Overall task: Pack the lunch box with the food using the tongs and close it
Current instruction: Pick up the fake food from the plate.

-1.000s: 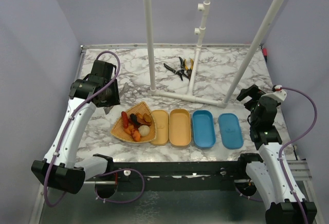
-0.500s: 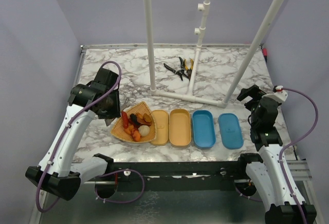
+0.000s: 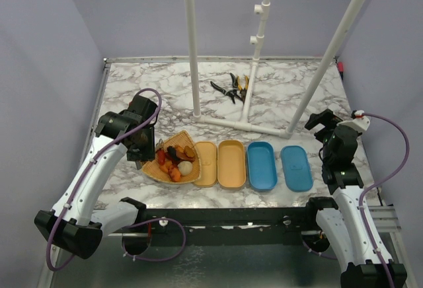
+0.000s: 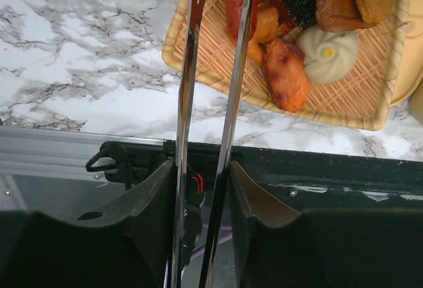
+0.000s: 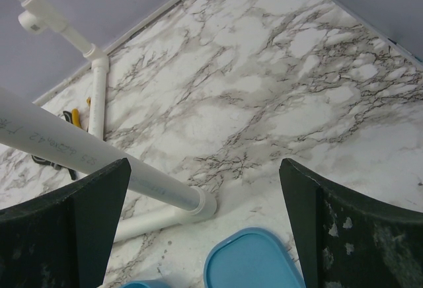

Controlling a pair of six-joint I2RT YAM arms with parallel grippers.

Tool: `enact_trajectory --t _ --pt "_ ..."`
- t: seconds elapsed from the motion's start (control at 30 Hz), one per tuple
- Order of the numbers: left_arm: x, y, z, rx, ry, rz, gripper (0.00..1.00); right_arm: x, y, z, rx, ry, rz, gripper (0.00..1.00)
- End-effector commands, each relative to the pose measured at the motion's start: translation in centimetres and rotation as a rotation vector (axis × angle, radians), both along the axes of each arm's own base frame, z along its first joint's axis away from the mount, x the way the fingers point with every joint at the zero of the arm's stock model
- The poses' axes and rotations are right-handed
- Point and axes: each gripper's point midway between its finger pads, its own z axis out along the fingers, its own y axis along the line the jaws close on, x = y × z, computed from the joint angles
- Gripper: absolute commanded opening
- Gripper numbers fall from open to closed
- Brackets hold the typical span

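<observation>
While my left jaws are clamping the tongs (image 4: pixel 187 90), I am finding packing barely begun: all food (image 4: pixel 291 70) is lying in the tray (image 4: pixel 198 57), tongs poised over a red piece (image 4: pixel 236 4). Box (image 3: pixel 231 164) is sitting open, nothing inside. Right jaws are standing apart.

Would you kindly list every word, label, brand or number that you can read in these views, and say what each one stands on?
Grey print along the white pipe, right wrist view: too small and blurred to read.
No other text: none shows on the tongs, the basket or anything else in view.
</observation>
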Motion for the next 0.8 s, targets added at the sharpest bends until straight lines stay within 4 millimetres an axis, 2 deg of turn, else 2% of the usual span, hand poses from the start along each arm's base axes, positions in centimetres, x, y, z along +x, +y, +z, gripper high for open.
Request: enact_trajectory --t 0.0,0.37,0.77 --pt "0.0 0.4 0.2 0.018 -0.014 0.017 0.37 0.1 0.2 1.2 0.006 -0.038 0.012 1.0" --pt "-0.5 -0.9 -0.2 -0.047 0.028 0.02 0.35 0.3 0.3 1.0 0.01 -0.038 0.017 1.0" --pt "-1.4 -0.9 -1.5 -0.049 0.077 0.006 0.34 0.1 0.3 1.2 0.008 -0.041 0.015 1.0"
